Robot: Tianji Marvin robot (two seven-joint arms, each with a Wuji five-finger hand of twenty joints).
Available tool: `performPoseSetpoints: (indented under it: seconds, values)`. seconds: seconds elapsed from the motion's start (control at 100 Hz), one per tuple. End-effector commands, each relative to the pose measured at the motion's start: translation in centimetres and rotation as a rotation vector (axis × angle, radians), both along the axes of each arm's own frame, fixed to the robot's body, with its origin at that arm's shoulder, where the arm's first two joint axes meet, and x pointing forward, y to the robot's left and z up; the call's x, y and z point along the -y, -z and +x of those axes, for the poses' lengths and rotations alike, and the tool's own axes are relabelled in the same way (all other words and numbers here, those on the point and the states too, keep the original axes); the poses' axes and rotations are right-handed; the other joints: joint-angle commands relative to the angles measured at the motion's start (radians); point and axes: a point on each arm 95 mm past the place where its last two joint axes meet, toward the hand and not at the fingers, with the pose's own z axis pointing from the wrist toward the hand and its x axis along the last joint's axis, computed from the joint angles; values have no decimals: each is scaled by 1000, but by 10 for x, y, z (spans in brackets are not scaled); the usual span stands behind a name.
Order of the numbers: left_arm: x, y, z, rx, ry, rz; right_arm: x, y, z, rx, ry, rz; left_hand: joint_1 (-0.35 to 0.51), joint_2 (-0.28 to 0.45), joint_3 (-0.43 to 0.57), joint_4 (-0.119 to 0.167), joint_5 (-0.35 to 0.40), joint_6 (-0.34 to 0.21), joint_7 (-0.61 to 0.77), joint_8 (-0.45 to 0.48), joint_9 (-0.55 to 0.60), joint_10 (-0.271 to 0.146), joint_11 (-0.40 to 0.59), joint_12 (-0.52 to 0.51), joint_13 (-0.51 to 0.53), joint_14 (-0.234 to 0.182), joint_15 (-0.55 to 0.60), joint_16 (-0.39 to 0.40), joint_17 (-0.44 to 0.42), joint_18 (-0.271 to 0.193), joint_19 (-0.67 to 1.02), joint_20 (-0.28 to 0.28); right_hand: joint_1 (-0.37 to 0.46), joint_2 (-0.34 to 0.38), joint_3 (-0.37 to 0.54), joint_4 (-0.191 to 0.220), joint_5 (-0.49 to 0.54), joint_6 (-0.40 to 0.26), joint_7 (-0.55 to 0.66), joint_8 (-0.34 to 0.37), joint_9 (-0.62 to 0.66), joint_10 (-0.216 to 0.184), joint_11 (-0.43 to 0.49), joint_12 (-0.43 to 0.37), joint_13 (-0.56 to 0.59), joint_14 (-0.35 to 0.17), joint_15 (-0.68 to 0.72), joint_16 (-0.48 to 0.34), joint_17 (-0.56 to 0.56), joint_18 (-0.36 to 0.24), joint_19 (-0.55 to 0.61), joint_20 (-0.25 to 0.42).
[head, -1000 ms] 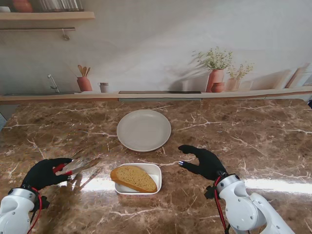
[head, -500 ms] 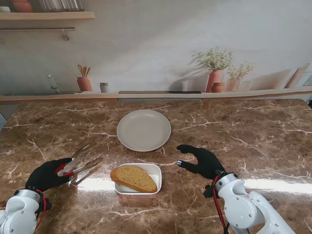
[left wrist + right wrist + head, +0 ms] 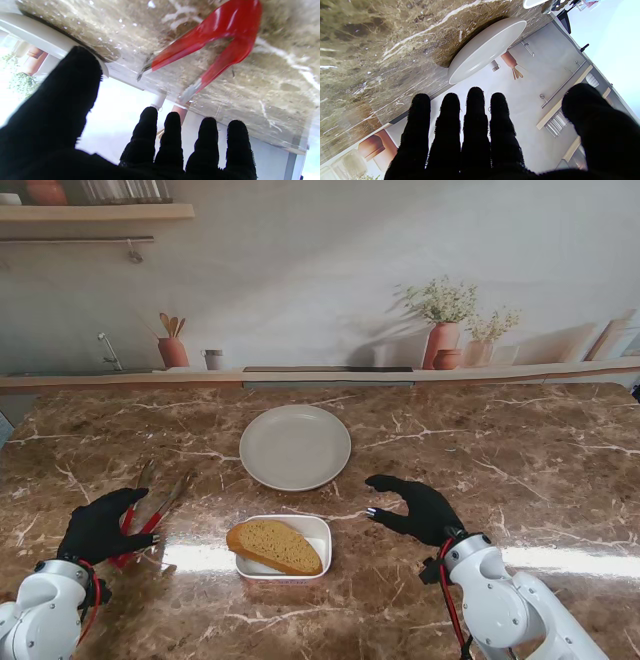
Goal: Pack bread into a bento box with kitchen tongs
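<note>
Bread in bento box; plate bare; left robot hand, right robot hand fingers apart.

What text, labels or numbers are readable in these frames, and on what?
None: no legible text in any view.
Tongs, bento box, bread, plate: no markings visible.
Wall shelf items: too small to tell.

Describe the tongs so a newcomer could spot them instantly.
On the brown marble table, look left of the white bento box holding the bread. The tongs lie flat there, under the black left hand. They are the only red-handled metal utensil.
</note>
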Motion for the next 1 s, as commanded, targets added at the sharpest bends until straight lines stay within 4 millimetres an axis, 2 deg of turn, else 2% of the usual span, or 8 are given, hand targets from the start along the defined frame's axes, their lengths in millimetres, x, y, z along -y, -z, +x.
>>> performPoseSetpoints:
  seconds: [0.0, 0.26, 0.34, 0.37, 0.47, 0.51, 0.71, 0.99]
  values:
    - [6, -8, -1, 29, 15, -3, 1, 2, -1, -6, 1, -3, -71, -3, -52, 13, -22, 14, -15, -10, -47, -27, -26, -26, -49, -45, -20, -28, -17, -29, -65, -31, 2, 18, -8, 23, -14, -23, -8, -3, -25, -6, -20, -4, 4, -3, 6, 12, -5, -18, -15, 23]
    - [38, -44, -1, 145, 130, -49, 6, -12, 3, 58, -9, -25, -87, 95, -245, 39, 22, 21, 20, 9, -43, -38, -47, -41, -35, -116, -30, -60, 5, -122, -91, -31, -16, 12, -9, 24, -7, -4, -9, -6, -53, -15, -50, -46, -2, -38, -14, -12, 0, -54, -38, 0]
    - [53, -53, -1, 177, 177, -69, 8, -16, 4, 78, -10, -32, -64, 144, -355, 58, 31, 29, 19, 9, -38, -34, -50, -43, -22, -121, -32, -63, 10, -139, -64, -45, -24, 10, -12, 24, -5, 1, -9, -6, -62, -15, -57, -59, -4, -46, -18, -20, 3, -68, -42, -6]
    - [58, -55, -1, 188, 195, -77, 8, -18, 4, 85, -10, -34, -21, 181, -472, 78, 35, 32, 17, 8, -34, -32, -52, -43, -16, -124, -31, -67, 7, -151, -43, -94, -26, 9, -13, 25, -4, 3, -9, -7, -64, -15, -59, -64, -6, -47, -20, -23, 3, -72, -44, -9]
    - [78, -62, -1, 220, 248, -110, 9, -25, 4, 105, -17, -42, -34, 234, -510, 85, 41, 40, 16, 8, -28, -22, -56, -46, -5, -125, -31, -68, 15, -187, -37, -105, -35, 11, -17, 26, -8, 10, -11, -9, -72, -12, -64, -77, -9, -48, -23, -31, 3, -81, -48, -17]
    - [86, -63, -1, 232, 267, -126, 10, -27, 5, 111, -19, -46, 41, 290, -696, 124, 47, 39, 10, 5, -23, -24, -61, -48, -1, -128, -33, -77, 10, -191, -13, -123, -39, 11, -20, 26, -9, 13, -13, -10, -75, -10, -65, -82, -11, -48, -24, -34, 1, -86, -51, -21]
    - [117, -65, 6, 251, 354, -206, 11, -37, 5, 145, -30, -54, -18, 370, -700, 132, 68, 26, 29, 14, 4, -33, -71, -55, 28, -164, -40, -82, 19, -236, 23, -102, -81, 19, -41, 36, -25, 33, -29, -26, -101, -1, -72, -126, -21, -58, -26, -57, 4, -120, -67, -63]
    - [140, -74, 12, 251, 404, -300, 10, -49, 4, 167, -57, -21, -105, 465, -705, 140, 51, 21, 25, 14, -7, -45, -87, -62, 26, -171, -54, -89, 16, -229, 37, -94, -187, 72, -67, 47, -65, 68, -57, -46, -145, 26, -91, -157, -47, -45, -31, -68, -10, -124, -74, -96]
